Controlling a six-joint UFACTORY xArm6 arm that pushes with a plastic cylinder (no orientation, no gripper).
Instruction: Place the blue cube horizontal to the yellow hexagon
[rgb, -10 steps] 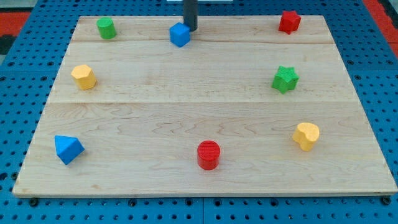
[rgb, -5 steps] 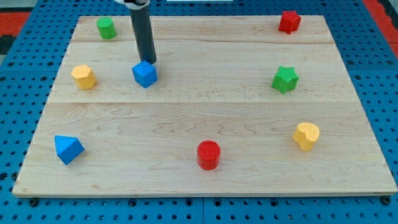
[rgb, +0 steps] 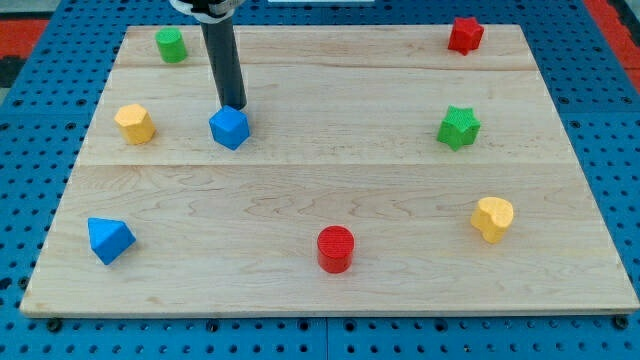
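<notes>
The blue cube sits on the wooden board's left half, level with the yellow hexagon and about a hand's width to its right. My tip stands just above the cube in the view, touching or almost touching its top edge. The dark rod rises from there to the view's top edge.
A green cylinder-like block is at top left, a red star at top right, a green star at right, a yellow heart at lower right, a red cylinder at bottom middle, a blue triangle at lower left.
The blue cube has gone from the board's top middle down and left to beside the yellow hexagon, my tip following it. In the last half second it shifted only slightly.
</notes>
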